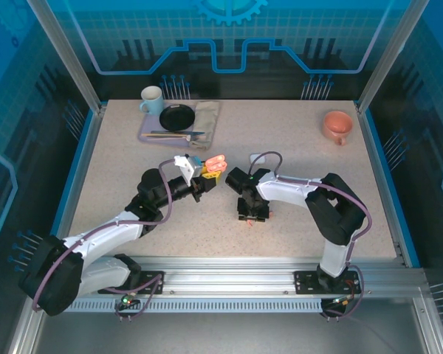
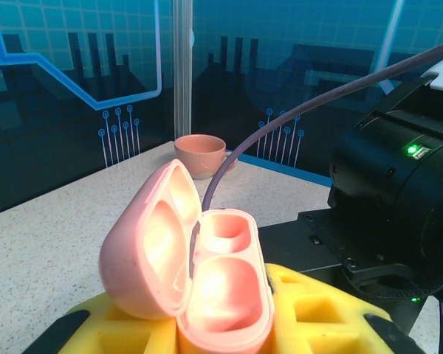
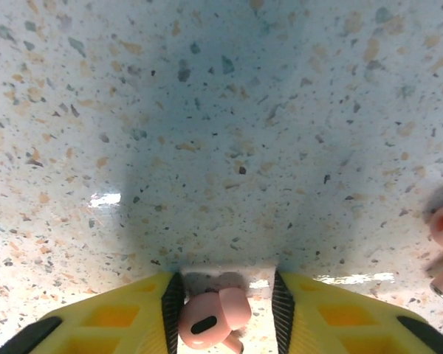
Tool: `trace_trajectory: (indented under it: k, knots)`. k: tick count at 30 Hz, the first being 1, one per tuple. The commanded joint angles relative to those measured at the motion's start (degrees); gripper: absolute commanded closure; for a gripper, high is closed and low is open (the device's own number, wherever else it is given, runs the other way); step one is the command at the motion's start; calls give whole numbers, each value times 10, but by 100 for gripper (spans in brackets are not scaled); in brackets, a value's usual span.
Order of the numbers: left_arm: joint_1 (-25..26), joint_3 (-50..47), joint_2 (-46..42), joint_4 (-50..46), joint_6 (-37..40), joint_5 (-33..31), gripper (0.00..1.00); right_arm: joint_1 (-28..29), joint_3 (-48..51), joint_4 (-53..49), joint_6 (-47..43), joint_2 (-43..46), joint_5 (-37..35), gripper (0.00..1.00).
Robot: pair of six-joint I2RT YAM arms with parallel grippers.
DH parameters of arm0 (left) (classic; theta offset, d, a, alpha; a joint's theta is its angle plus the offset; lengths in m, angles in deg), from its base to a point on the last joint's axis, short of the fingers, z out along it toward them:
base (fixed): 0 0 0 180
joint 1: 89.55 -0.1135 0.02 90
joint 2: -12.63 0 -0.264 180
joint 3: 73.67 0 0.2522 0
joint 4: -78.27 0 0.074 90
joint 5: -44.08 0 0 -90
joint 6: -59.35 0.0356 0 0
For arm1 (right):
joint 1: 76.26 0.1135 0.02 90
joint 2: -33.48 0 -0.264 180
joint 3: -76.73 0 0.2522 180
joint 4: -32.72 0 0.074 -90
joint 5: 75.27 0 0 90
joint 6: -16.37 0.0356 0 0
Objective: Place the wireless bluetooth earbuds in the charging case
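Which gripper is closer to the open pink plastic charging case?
Left. The left gripper holds the pink charging case; the right gripper hangs apart to its right, over a small pink plastic earbud.

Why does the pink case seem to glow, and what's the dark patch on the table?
Left wrist view: the open salmon-pink plastic charging case is close and overexposed, its hollows washed out. Right wrist view: a broad soft shadow darkens the speckled tabletop, with small glare spots near its edge.
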Motion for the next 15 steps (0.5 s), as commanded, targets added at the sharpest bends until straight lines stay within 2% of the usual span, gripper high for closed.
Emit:
trace_trajectory:
  k: [1,7,10,15]
  knots:
    - [2,4,-10,3,8,11,100,9,-2,22,4,-19,9,65]
    - [1,8,-9,-2,7,10,100,9,3,24,6,-12,9,71]
    - [1,9,-9,-5,7,11,100,9,3,24,7,-7,9,66]
    - [1,11,-10,-6,5,10,100,9,8,23,9,-3,8,66]
